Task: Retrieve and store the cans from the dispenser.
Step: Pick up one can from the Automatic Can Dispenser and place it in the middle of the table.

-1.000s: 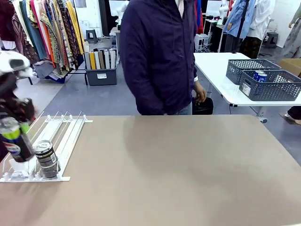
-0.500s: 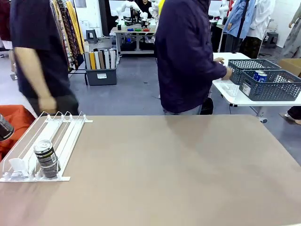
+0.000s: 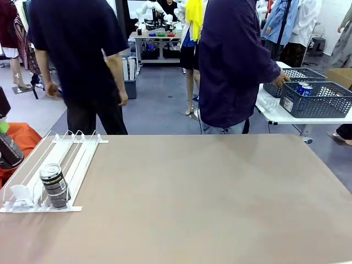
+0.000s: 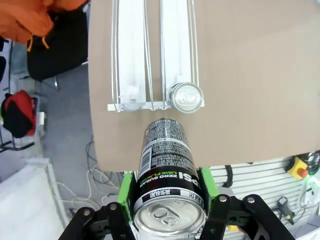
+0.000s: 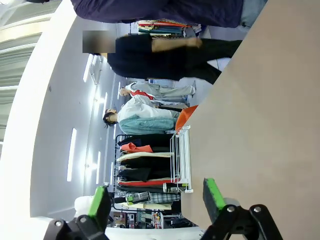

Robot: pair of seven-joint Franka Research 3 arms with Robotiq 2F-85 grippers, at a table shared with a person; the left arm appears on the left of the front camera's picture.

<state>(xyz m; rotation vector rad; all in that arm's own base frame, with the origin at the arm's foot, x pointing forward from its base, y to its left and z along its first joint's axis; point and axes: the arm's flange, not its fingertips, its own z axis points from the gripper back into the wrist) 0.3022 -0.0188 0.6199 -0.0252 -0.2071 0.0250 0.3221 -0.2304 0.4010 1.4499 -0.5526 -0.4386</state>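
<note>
The white dispenser [image 3: 66, 159] lies on the table's left side. One black can with a silver top [image 3: 54, 185] stands at its front stop. My left gripper [image 3: 3, 132] hangs at the picture's left edge, beyond the table, shut on a second black can [image 3: 10, 153]. In the left wrist view that can [image 4: 167, 165] sits between the green pads [image 4: 126, 192] of the left gripper [image 4: 167, 187], past the table's edge, with the dispenser [image 4: 132, 55] and its can [image 4: 186, 97] beyond. My right gripper [image 5: 156, 200] stands open above the table [image 5: 260, 125] with nothing in it.
A person in a dark jacket [image 3: 236, 66] stands at the far side, reaching toward grey mesh baskets [image 3: 316, 99] on a white side table; a blue can [image 3: 303, 88] sits in one. Another person in a dark shirt [image 3: 82, 60] walks behind the dispenser. Orange cloth [image 3: 22, 137] lies at left.
My left gripper raised its can a little. The jacketed person stepped right to the baskets; a second person walked in from the left.
</note>
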